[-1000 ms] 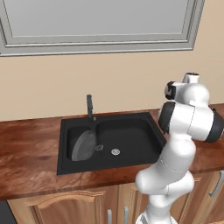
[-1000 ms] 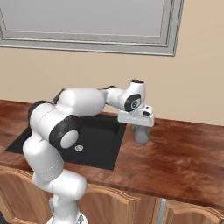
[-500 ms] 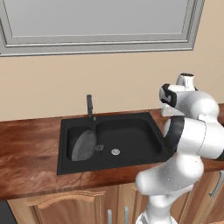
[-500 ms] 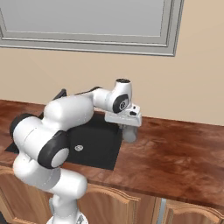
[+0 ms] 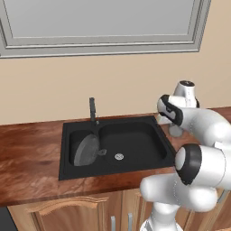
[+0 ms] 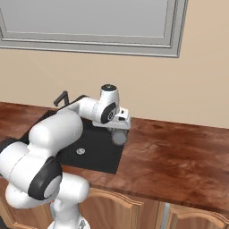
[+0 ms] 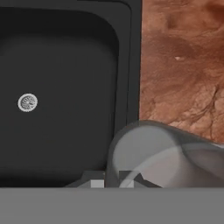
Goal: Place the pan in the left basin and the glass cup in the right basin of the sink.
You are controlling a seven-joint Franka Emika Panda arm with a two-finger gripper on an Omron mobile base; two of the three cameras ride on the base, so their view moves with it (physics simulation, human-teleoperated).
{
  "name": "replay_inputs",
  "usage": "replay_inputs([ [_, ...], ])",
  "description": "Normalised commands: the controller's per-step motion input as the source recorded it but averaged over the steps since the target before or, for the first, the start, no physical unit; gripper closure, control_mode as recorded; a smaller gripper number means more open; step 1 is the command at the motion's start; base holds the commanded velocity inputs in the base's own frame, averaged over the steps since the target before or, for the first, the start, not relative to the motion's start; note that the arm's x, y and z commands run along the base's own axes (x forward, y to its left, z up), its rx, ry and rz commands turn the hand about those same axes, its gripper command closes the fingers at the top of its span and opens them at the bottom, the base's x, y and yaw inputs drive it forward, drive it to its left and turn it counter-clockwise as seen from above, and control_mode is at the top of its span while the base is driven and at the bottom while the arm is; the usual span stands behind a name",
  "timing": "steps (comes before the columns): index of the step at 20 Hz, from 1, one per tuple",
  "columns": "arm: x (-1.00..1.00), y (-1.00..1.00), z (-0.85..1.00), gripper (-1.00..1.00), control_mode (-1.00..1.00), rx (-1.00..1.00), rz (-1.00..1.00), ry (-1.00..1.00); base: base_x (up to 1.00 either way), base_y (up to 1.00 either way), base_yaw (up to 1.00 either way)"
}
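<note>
Both base views look forward and down from behind the arm, left and right, sharing the sink (image 5: 116, 146) and wooden bench (image 6: 174, 156). The hand view looks steeply down, close above the sink's right rim.

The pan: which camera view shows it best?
The left base view shows the pan best: it leans in the sink's narrow left basin, its whole round face showing. In the right base view the arm covers that part of the sink, and the hand view looks down on the wide basin.
</note>
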Motion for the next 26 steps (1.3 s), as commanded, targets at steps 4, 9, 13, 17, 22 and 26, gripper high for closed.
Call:
replay_inputs([
  [4,0.00,0.60,0.00,1.00,-1.00,0.00,0.14,-0.09,0.00,0.00,0.00],
  [9,0.05,0.56,0.01,1.00,-1.00,-0.02,0.04,-0.01,0.00,0.00,0.00],
  [13,0.10,0.42,-0.05,1.00,-1.00,-0.08,0.02,0.00,0.00,0.00,0.00],
  [17,0.22,0.34,-0.16,1.00,-1.00,-0.09,0.01,0.00,0.00,0.00,0.00],
  [22,0.20,0.22,-0.23,1.00,-1.00,0.00,0.06,0.00,0.00,0.00,0.00],
  [26,0.15,0.15,-0.28,1.00,-1.00,0.01,0.06,0.00,0.00,0.00,0.00],
])
